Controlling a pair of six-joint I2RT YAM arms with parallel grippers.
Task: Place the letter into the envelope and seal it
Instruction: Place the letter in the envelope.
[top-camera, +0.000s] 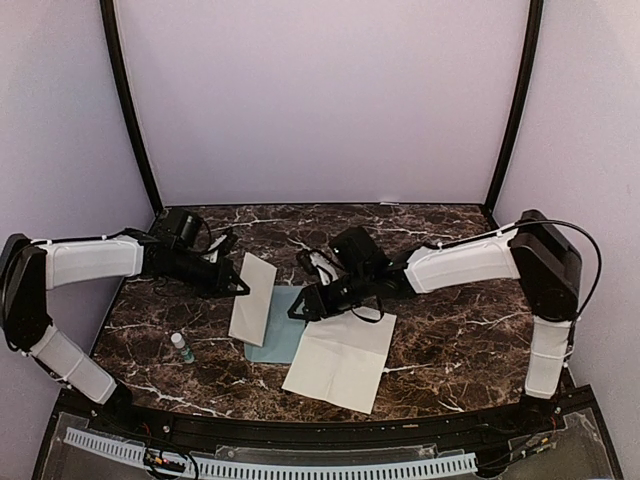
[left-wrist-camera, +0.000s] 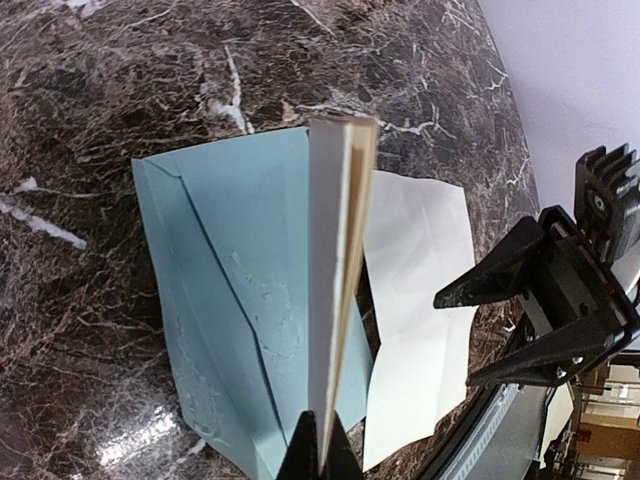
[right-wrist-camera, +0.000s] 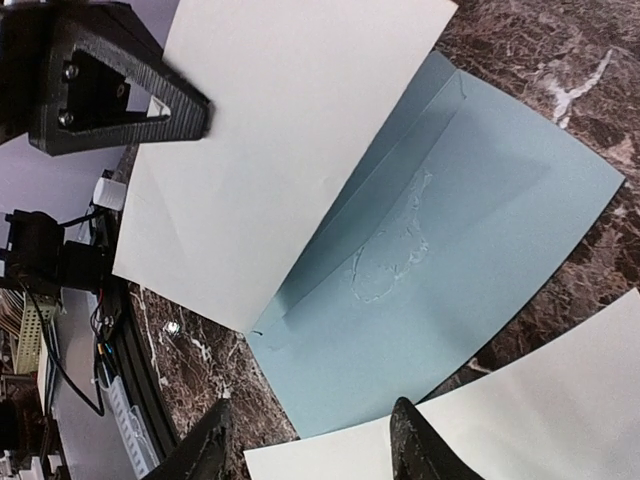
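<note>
Your left gripper (left-wrist-camera: 322, 440) is clamped tight on the letter (left-wrist-camera: 335, 280). The fingers meet at one edge of the folded cream sheet, and no gap shows between them. From that grip the letter stands out straight ahead of the fingers. It is held on edge, with its fold layers visible as thin cream and white lines.

Directly under the held letter the envelope (left-wrist-camera: 220, 290) lies flat on the marble table (left-wrist-camera: 120, 90), with its inner face up and a shiny wrinkled patch near its middle. The letter's lower edge runs along the envelope's long crease. You cannot tell from these views whether paper meets paper there.

Your right gripper (right-wrist-camera: 312, 445) has its jaws parted about halfway, with nothing between them and nothing touching them. It hangs just beside the letter's broad face, on the side away from your left gripper. Below its fingertips are the envelope's near edge and a plain white sheet (right-wrist-camera: 540, 420). That sheet lies flat, and one border overlaps the envelope.

A small bottle (top-camera: 182, 347) stands on the table below your left arm, apart from both tools.
</note>
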